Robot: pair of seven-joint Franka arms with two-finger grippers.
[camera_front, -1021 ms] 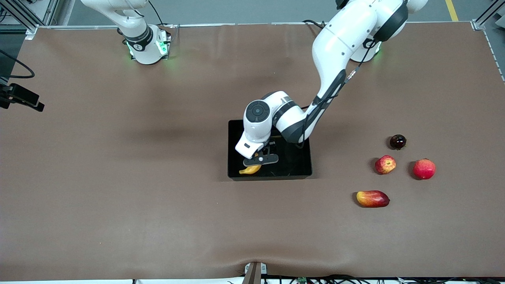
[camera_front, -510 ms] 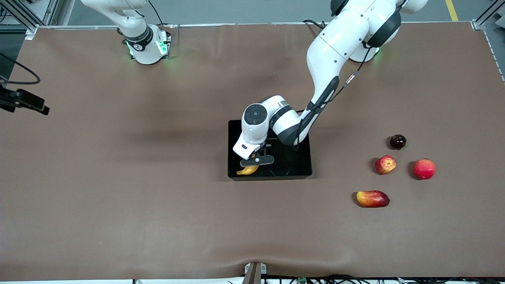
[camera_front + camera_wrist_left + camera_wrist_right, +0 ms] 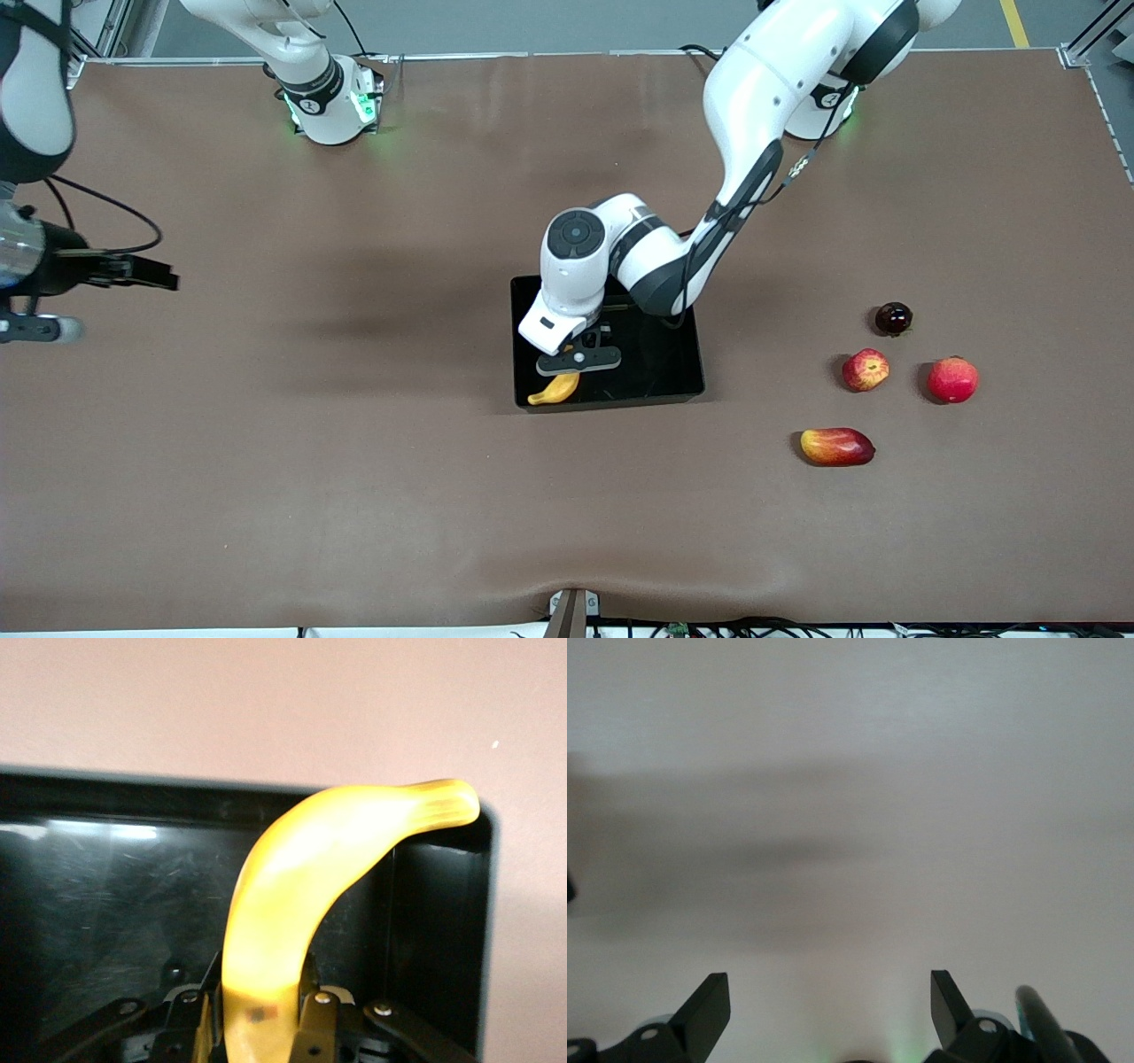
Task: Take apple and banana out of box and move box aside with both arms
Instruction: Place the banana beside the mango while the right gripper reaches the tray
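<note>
My left gripper (image 3: 576, 366) is shut on the yellow banana (image 3: 555, 390) and holds it low over the corner of the black box (image 3: 673, 392) that is nearest the front camera, toward the right arm's end. In the left wrist view the banana (image 3: 337, 850) sticks out from between the fingers (image 3: 321, 1014), its tip over the box's corner wall (image 3: 438, 904). The streaked apple (image 3: 866, 369) lies on the table toward the left arm's end. My right gripper (image 3: 151, 273) is open and empty over bare table at the right arm's end, and it also shows in the right wrist view (image 3: 830, 983).
Beside the apple lie a plain red round fruit (image 3: 952, 379), a dark round fruit (image 3: 893, 318) and a red-yellow mango-like fruit (image 3: 837, 446). The brown table cover (image 3: 354, 443) spreads all around the box.
The right arm has swung into the front view at its end of the table. The left gripper has shifted slightly with the banana, staying over the same box corner.
</note>
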